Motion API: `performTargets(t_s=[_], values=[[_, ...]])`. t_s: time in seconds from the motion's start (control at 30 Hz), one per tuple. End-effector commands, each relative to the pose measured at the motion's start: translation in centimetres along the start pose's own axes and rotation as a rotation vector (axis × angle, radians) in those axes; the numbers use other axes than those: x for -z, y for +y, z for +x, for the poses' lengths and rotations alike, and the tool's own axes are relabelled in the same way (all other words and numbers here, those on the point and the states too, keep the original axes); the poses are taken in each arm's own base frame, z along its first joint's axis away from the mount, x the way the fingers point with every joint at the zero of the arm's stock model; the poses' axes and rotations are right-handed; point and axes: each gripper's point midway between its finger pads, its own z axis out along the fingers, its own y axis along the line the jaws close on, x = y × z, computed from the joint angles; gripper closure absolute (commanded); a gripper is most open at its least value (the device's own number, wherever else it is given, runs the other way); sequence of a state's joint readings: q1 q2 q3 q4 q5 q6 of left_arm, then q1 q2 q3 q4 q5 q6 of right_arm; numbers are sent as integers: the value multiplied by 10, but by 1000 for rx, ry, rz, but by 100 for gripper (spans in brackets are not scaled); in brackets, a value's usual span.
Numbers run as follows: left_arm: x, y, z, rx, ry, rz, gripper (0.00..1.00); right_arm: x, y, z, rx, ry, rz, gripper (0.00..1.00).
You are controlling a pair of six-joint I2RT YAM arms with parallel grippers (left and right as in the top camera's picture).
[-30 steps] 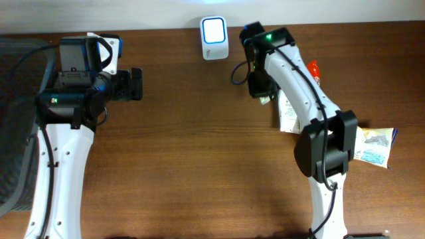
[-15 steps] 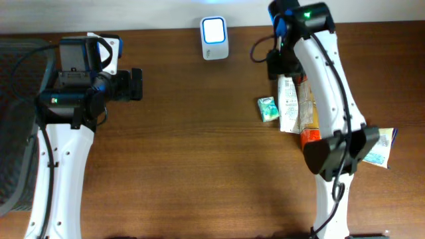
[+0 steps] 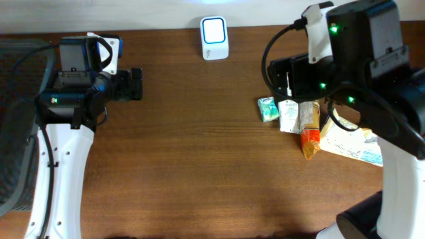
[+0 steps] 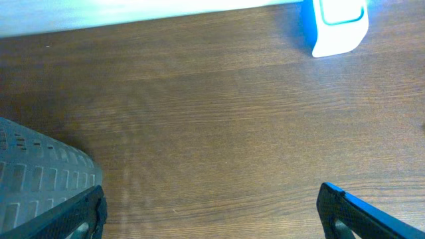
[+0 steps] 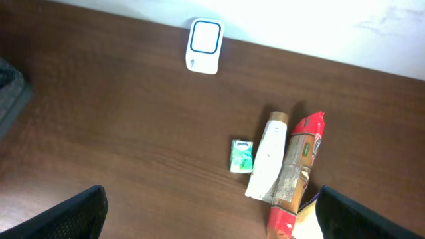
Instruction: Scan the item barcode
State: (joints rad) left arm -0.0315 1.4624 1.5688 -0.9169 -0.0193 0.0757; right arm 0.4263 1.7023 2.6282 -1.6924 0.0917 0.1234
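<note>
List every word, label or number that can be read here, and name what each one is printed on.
No text reads clearly in any view.
On the green pack: a white logo, blurred.
On the white pack: print too small to read.
On the red pack: a label, blurred.
On the pouch: print too small to read.
On the scanner: no text shows.

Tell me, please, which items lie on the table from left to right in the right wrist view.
white scanner → small green packet → white tube → red-ended brown packet
</note>
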Motion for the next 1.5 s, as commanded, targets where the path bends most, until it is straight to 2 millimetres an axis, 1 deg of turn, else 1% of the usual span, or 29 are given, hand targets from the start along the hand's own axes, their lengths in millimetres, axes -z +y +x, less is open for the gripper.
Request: performTargets(t_s=[0.0, 0.03, 0.1, 0.13, 0.23, 0.3, 0.33, 0.37, 0.4, 0.43, 0.5, 0.57, 0.67, 0.7, 0.83, 0.87, 0.93, 1.07, 1.17, 1.27, 1.33, 1.37, 1.47], values=[[3, 2, -3, -3, -11, -6, 1, 34, -5, 2, 7, -72, -2, 1], [3, 2, -3, -3, -10, -6, 1, 43, -6, 3, 6, -91, -2, 1], [3, 2, -3, -3, -11, -6, 1, 46, -8, 3, 4, -100, 4, 1], [3, 2, -3, -3, -11, -6, 1, 48, -14, -1, 0, -118, 38, 1], [3, 2, -3, -3, -11, -6, 1, 47, -18, -23, 76, -210, 54, 1], [3, 2, -3, -3, -11, -6, 1, 40, -26, -29, 55, -254, 58, 1], [3, 2, -3, -3, -10, -6, 1, 30, -33, -29, 34, -278, 52, 1], [3, 2, -3, -3, -10, -6, 1, 24, -39, -25, 23, -307, 45, 1], [3, 2, -3, -3, -10, -6, 1, 20, -41, -21, 24, -321, 36, 1], [3, 2, -3, -3, -10, -6, 1, 9, -49, -9, 22, -370, 28, 1], [3, 2, -3, -3, -10, -6, 1, -4, -62, 12, 3, -421, 53, 1], [3, 2, -3, -3, -11, -6, 1, -20, -75, 46, -10, -517, 91, 1], [3, 2, -3, -3, -11, -6, 1, -33, -81, 91, -5, -669, 127, 1], [3, 2, -3, -3, -10, -6, 1, -40, -79, 115, 2, -723, 133, 1], [3, 2, -3, -3, -10, -6, 1, -64, -77, 169, 13, -815, 141, 1], [3, 2, -3, -3, -10, -6, 1, -70, -77, 180, 14, -825, 141, 1], [3, 2, -3, -3, -10, -6, 1, -78, -76, 196, 15, -833, 142, 1], [3, 2, -3, -3, -10, -6, 1, -89, -76, 215, 17, -847, 143, 1], [3, 2, -3, -3, -10, -6, 1, -98, -76, 226, 21, -881, 144, 1], [3, 2, -3, -3, -10, -6, 1, -101, -76, 230, 19, -860, 143, 1], [3, 2, -3, -3, -11, -6, 1, -117, -76, 246, 8, -769, 133, 1], [3, 2, -3, -3, -10, -6, 1, -131, -77, 262, -13, -682, 127, 1], [3, 2, -3, -3, -11, -6, 1, -130, -76, 260, -11, -693, 122, 1]])
